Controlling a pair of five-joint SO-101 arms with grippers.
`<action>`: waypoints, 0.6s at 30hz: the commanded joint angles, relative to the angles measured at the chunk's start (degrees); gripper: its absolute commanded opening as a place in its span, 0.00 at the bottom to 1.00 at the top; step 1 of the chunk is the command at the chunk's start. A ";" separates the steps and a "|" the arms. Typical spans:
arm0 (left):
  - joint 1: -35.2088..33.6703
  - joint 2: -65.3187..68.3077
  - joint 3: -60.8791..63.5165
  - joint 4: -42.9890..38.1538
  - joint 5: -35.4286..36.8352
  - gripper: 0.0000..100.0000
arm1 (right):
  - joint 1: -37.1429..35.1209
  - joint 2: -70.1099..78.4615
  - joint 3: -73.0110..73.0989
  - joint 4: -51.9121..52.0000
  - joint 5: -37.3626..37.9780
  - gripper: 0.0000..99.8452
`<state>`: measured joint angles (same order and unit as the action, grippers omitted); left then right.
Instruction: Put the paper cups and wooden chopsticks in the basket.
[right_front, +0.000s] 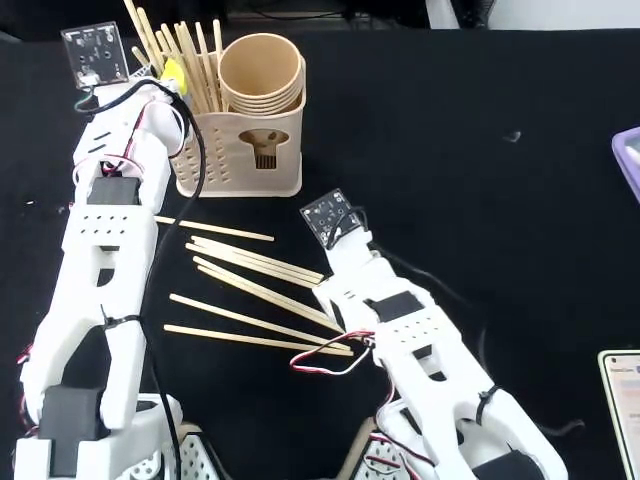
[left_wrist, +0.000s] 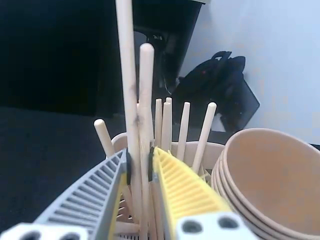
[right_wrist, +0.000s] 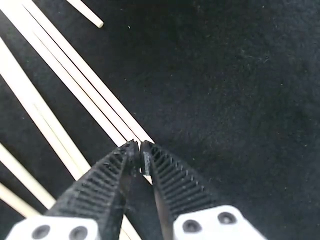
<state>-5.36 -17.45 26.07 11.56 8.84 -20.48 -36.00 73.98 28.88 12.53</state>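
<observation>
The left claw (left_wrist: 140, 162) grips two chopsticks (left_wrist: 131, 90) upright over the basket (right_front: 225, 150), upper left, so they can drop in beside the cups (right_front: 262, 72). The right claw (right_wrist: 139, 147) is shut and empty by loose chopsticks (right_front: 250, 262) lying mid-frame on the surface (right_front: 480, 200) — probably the next to go in.

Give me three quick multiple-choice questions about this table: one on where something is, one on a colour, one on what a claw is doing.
1. Where is the stack of cups?
A. in the basket
B. under an arm
C. in a gripper
2. What colour is the table?
A. white
B. black
C. green
3. The left gripper is:
A. open and empty
B. shut on chopsticks
C. shut on a cup

Answers:
1 A, the cups stand nested in the basket.
2 B, its cover is black.
3 B, its fingers pinch two chopsticks at the basket.
</observation>
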 joint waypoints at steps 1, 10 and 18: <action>1.01 -1.05 -1.71 0.53 0.09 0.11 | -0.62 -1.98 -0.04 -1.32 0.53 0.01; 1.01 -1.14 0.75 0.53 0.00 0.21 | -0.62 -1.98 -0.04 -1.32 0.62 0.01; 0.66 -1.23 -0.40 0.53 0.09 0.21 | -0.62 -1.98 -0.04 -1.32 0.62 0.01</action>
<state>-5.36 -17.54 26.77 11.82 8.66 -20.48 -36.00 73.98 28.88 12.53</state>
